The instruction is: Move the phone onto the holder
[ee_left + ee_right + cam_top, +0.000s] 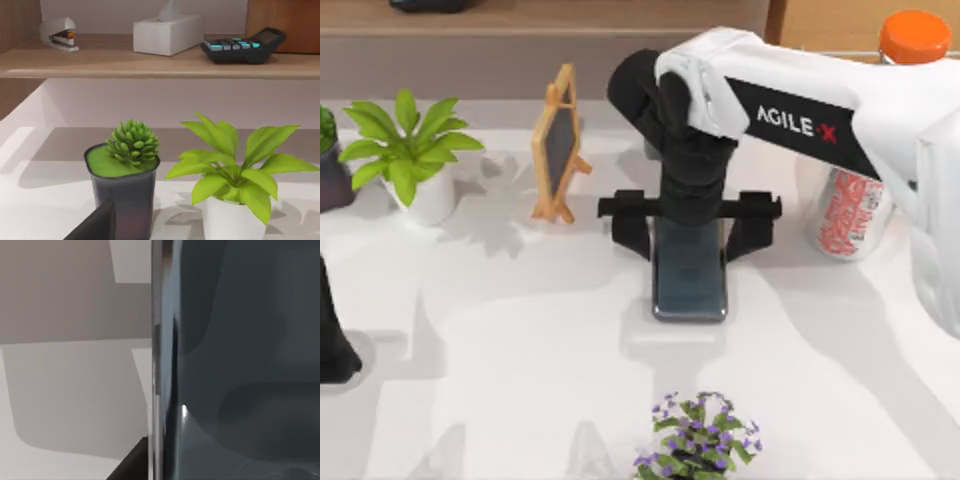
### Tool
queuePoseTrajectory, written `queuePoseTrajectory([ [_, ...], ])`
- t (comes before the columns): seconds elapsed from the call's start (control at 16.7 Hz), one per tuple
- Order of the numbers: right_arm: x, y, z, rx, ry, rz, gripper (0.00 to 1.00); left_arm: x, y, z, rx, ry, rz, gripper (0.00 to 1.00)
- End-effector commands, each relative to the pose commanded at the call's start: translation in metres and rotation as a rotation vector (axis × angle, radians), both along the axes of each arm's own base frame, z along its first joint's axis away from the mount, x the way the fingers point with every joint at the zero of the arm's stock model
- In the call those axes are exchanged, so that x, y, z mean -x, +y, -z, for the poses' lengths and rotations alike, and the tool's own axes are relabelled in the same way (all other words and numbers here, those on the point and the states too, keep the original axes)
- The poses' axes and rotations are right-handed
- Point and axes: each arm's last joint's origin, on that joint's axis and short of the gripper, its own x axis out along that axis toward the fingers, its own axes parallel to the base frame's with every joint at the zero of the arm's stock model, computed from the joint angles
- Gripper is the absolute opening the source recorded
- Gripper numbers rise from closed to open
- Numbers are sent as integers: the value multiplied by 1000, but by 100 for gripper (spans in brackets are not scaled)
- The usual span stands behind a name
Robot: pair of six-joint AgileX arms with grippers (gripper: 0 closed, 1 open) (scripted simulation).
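Note:
The phone [690, 280] is a glossy dark slab, tilted, at the table's middle, with a shadow under its near end. My right gripper [690, 249] reaches over from the right and straddles the phone's upper part. Its two black fingers [632, 240] press against the phone's long sides, so it is shut on the phone. In the right wrist view the phone's edge and dark face [240, 340] sit very close. The holder is hidden behind the arm and phone. My left arm [332, 340] is parked at the left edge, and a dark part of its gripper [95, 225] shows low in the left wrist view.
A wood-framed blackboard easel [558, 145] stands left of the phone. A leafy plant in a white pot [415, 160] and a succulent in a dark pot [125, 165] sit far left. An orange-capped bottle [850, 215] stands at right, and a purple-flowered plant [698, 440] at front.

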Motion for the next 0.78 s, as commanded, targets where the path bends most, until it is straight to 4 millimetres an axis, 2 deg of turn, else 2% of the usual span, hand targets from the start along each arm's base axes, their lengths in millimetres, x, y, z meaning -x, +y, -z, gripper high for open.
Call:
queuePoseTrajectory([
  [0.48, 0, 0, 0, 0, 0, 0, 0, 0, 0, 0, 0, 0, 0, 100],
  [0.54, 1, -3, -18, 4, -26, -3, 0, 0, 0, 0, 0, 0, 0, 100],
  [0.78, 1, -2, -29, 6, -23, -5, 0, 0, 0, 0, 0, 0, 0, 100],
])
